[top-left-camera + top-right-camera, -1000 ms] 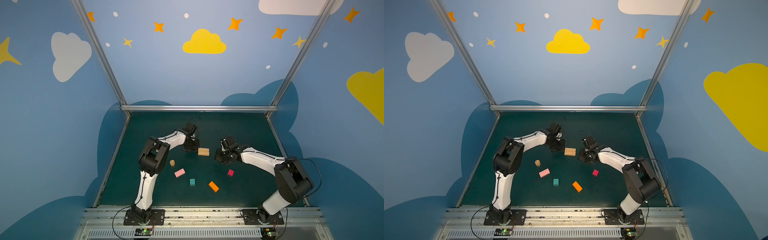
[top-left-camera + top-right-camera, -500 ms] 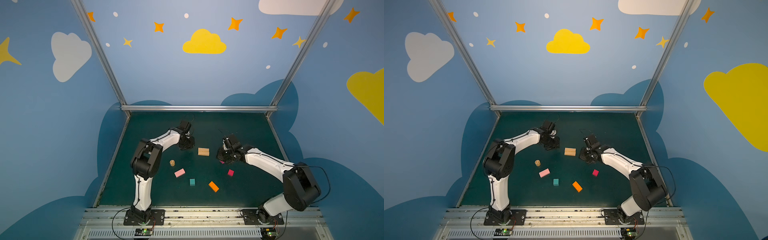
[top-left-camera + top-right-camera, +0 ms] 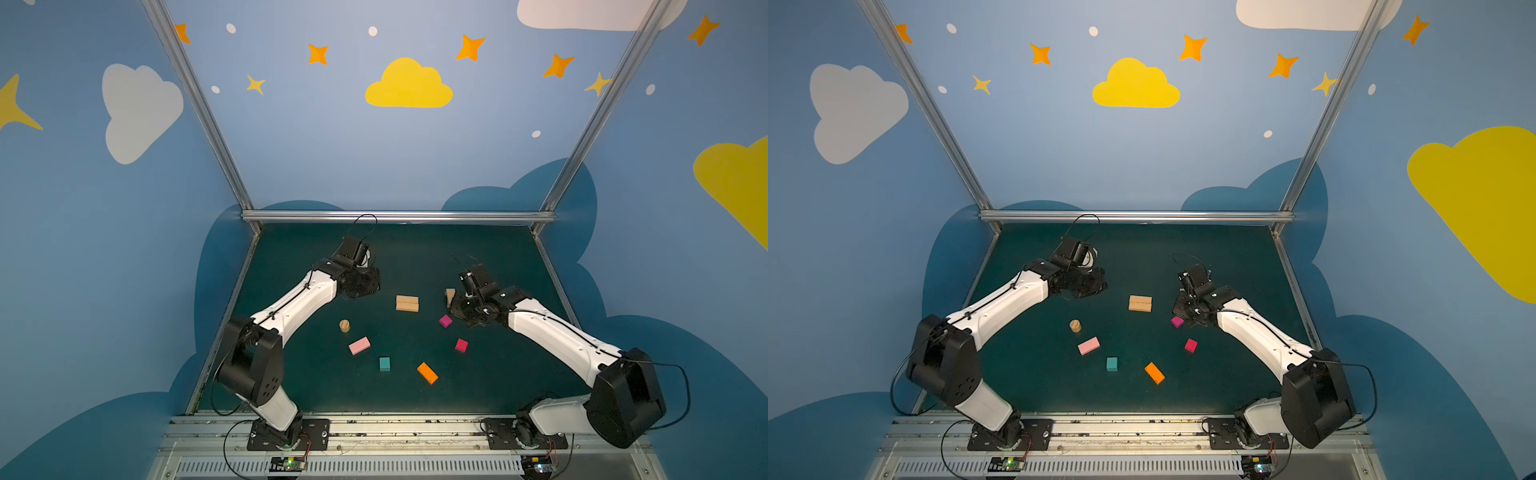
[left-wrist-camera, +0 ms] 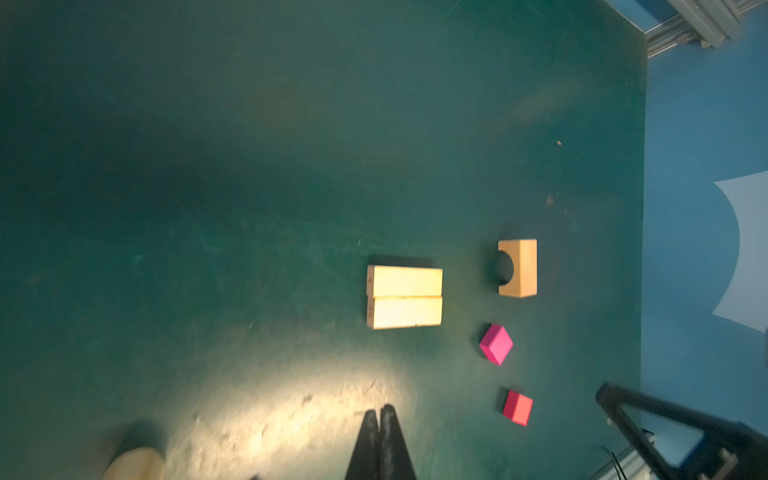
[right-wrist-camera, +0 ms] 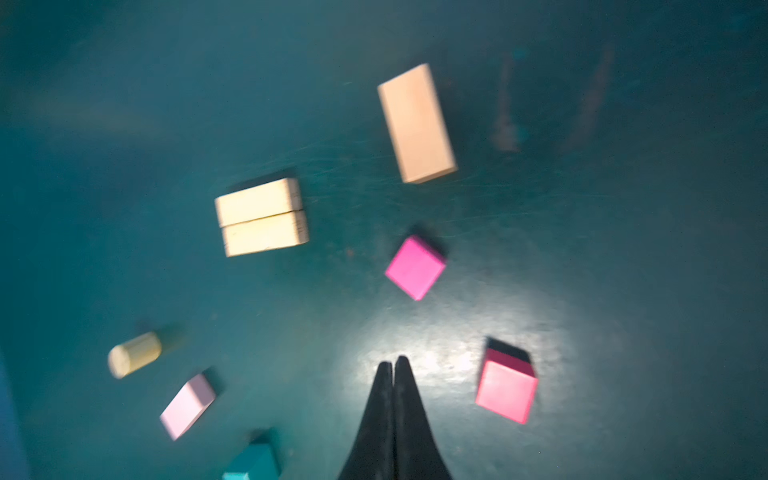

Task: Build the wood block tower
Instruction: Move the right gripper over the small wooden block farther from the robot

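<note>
Reaching from bases at the near edge of the green worktop (image 3: 415, 253), both arms fold at the elbow and stretch their forearms inward. The left gripper (image 4: 380, 411) and right gripper (image 5: 392, 363), each closed tight on nothing, flank two tan oblongs (image 3: 407, 303) laid touching near the middle. A third tan block (image 3: 450, 296) sits just beside the right gripper; the magenta cube (image 3: 445, 321), red cube (image 3: 461, 345), orange oblong (image 3: 427, 372), teal cube (image 3: 384, 364), pink oblong (image 3: 359, 345) and tan cylinder (image 3: 344, 326) lie apart toward the near edge.

No text, label, brand or number is readable; faint marks on the paired tan blocks (image 4: 404, 291) are illegible.
</note>
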You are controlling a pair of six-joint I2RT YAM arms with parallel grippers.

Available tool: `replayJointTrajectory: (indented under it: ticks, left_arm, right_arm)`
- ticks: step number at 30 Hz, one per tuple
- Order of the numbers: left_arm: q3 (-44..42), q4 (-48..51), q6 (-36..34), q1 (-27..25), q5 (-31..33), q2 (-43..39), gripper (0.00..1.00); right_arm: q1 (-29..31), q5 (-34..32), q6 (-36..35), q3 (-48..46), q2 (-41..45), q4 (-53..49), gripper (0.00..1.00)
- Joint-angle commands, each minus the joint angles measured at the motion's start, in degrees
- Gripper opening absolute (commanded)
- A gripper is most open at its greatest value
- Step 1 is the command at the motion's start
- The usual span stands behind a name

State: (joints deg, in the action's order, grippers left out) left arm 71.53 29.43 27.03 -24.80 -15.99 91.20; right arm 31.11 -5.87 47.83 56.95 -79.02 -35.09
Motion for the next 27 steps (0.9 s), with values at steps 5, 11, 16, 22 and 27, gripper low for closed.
replayJointTrajectory:
  ticks: [5, 11, 16, 22, 27]
  left_arm:
    - [-4.1, 1.2, 1.25, 0.01, 2.0, -7.8, 0.16]
    - [-5.33, 2.38, 0.74, -0.1, 3.53, -12.43, 0.4]
    - [-5.48, 1.77, 0.49, 0.08, 3.43, -14.17, 0.5]
    - [-5.49, 2.34, 0.34, 0.22, 5.88, -15.1, 0.56]
    - [-5.7, 2.83, 0.29, 0.19, 6.14, -15.5, 0.57]
  right_arm:
    - [-5.52, -2.93, -4.17, 7.92, -5.85, -7.45, 0.0]
    - [-8.58, 0.49, -14.61, 19.01, -14.4, -10.01, 0.49]
    - [-10.35, 0.8, -21.96, 30.03, -23.78, -15.85, 0.71]
    - [-10.46, 3.41, -25.95, 37.96, -31.9, -18.95, 0.74]
    - [-10.02, 3.33, -27.85, 41.14, -35.59, -20.63, 0.74]
